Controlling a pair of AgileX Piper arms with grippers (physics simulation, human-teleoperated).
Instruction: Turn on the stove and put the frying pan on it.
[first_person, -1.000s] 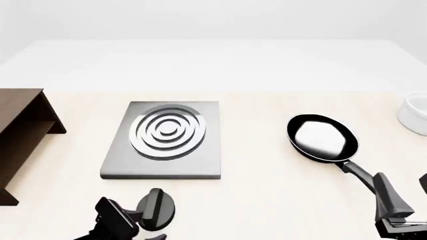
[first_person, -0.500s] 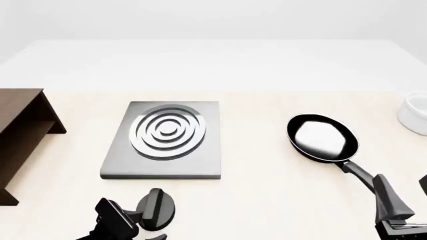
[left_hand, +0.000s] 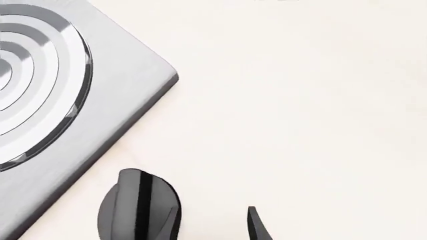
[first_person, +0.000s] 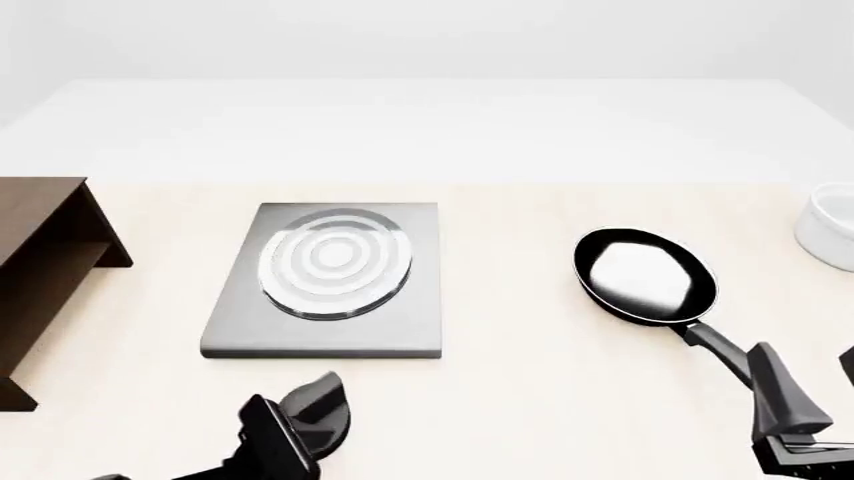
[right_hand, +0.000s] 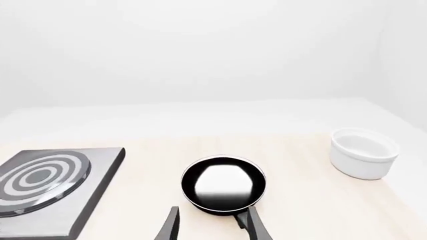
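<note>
Two grippers are seen low at the near table edge. The left gripper (first_person: 287, 440) is spread, one finger laid against the black knob (first_person: 318, 403), which sits just in front of the stove (first_person: 324, 283). The right gripper (right_hand: 210, 226) is also spread, its fingers short of the handle of the frying pan (first_person: 646, 275), which rests on the table right of the stove.

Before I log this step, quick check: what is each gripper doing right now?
Left gripper: open, one finger against the knob, nothing held.
Right gripper: open near the frying pan handle, not clamped.
</note>
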